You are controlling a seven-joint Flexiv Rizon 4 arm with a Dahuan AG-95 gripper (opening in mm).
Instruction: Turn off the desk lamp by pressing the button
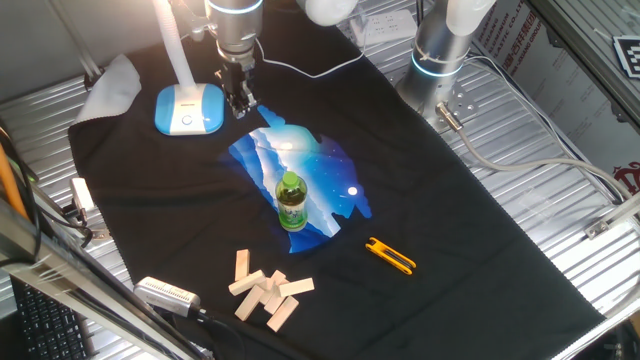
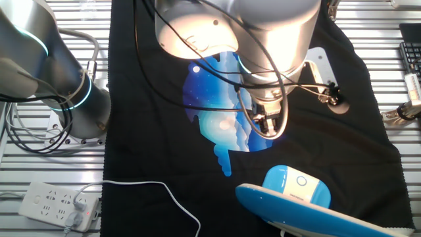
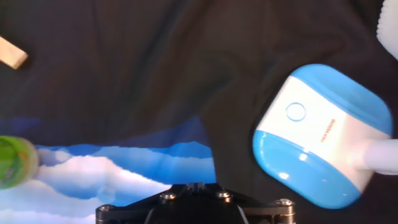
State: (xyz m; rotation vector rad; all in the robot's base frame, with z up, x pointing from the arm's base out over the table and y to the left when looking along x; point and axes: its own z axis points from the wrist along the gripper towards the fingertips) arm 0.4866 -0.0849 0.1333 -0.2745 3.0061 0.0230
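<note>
The desk lamp [image 1: 188, 108] has a light-blue rounded base, a white top panel and a slim white neck [image 1: 172, 45], and stands at the back left of the black cloth. Its round button [image 3: 296, 112] shows on the white panel in the hand view; the base also shows in the other fixed view [image 2: 296, 185]. My gripper [image 1: 240, 100] hangs just right of the base, a little above the cloth, apart from the lamp. In the hand view the fingertips [image 3: 194, 185] touch each other with nothing between them.
A blue-and-white printed patch [image 1: 300, 170] lies mid-cloth with a green bottle [image 1: 290, 200] standing on it. Wooden blocks [image 1: 265, 290], a yellow tool [image 1: 390, 256] and a white device with a black cable lie nearer the front. A second arm's base [image 1: 440, 50] stands at the back right.
</note>
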